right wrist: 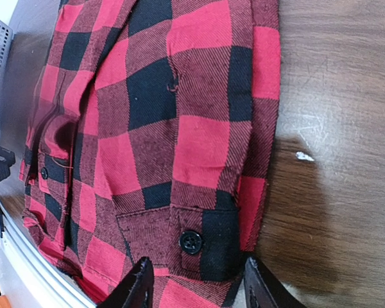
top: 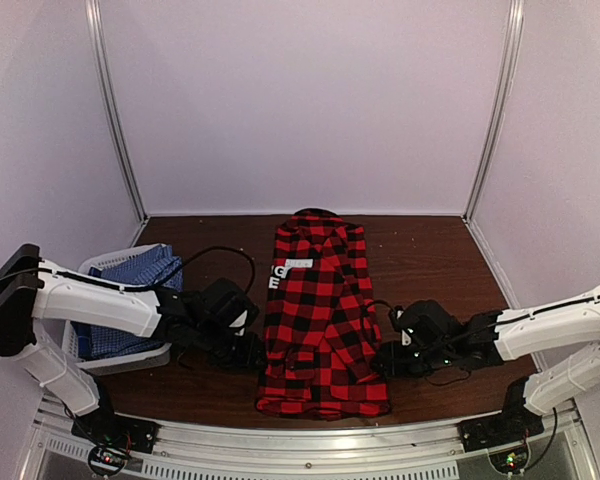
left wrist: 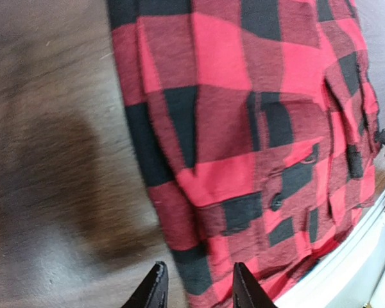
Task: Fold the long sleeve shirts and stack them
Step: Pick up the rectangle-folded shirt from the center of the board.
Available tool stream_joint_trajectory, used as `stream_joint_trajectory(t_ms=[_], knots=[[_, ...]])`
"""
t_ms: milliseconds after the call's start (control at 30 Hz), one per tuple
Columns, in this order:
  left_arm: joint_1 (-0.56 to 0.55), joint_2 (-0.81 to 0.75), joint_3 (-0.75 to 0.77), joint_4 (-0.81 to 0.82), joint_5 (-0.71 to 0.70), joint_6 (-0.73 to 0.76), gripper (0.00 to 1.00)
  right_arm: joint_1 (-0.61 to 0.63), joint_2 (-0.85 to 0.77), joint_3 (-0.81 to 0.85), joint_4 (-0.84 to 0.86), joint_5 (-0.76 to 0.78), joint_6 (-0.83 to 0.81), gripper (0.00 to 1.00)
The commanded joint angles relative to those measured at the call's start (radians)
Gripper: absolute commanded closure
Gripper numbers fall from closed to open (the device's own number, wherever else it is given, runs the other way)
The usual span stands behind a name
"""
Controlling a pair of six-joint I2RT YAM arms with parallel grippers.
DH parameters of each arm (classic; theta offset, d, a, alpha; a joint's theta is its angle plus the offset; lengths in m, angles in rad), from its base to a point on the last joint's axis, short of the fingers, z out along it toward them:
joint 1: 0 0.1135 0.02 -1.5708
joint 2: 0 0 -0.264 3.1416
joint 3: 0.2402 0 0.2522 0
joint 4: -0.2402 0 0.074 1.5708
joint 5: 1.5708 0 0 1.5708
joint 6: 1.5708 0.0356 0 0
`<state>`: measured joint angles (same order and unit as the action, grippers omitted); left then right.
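We've got a dark brown wooden table [top: 430, 260] with the red-and-black plaid shirt [top: 320, 310] lying flat down the middle of it, collar at the far end and hem at the near edge. It's folded into a long narrow strip, with the sleeves tucked in over the body.

The left arm [top: 100, 300] reaches in low from the left and the right arm [top: 560, 322] does the same from the right, so they sit on either side of the shirt's near half.

Over on the left there's a pale grey basket [top: 105, 260], and the blue checked shirt [top: 140, 275] is bunched up inside it, well apart from the plaid one.

The left gripper [left wrist: 196, 285] is down at the plaid shirt's left edge. Its jaws are partly open, with the cloth edge showing between the fingers [left wrist: 155, 287], and they aren't clamped on anything. The right gripper [right wrist: 196, 282] is at the right edge with its jaws spread wider. The buttoned edge of the shirt sits between them, and again they're not pinching it.

For the small stuff, there's white lettering at the plaid shirt's left edge, partway down from the collar, and a black button [right wrist: 191, 241] just ahead of the right gripper.
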<state>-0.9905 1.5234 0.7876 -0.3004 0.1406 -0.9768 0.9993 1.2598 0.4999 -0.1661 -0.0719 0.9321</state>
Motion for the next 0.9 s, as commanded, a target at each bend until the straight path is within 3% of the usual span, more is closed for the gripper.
stream_joint_trajectory(t_ms=[0, 400, 867], knots=[[0.032, -0.011, -0.052, 0.087, 0.051, 0.002, 0.65, -0.005, -0.036, -0.03, 0.013, 0.025, 0.019, 0.52], [0.054, -0.007, -0.108, 0.177, 0.108, -0.02, 0.6, -0.03, -0.039, -0.093, 0.092, -0.013, 0.045, 0.6], [0.059, 0.022, -0.124, 0.239, 0.142, -0.035, 0.55, -0.042, -0.037, -0.128, 0.14, -0.036, 0.055, 0.62]])
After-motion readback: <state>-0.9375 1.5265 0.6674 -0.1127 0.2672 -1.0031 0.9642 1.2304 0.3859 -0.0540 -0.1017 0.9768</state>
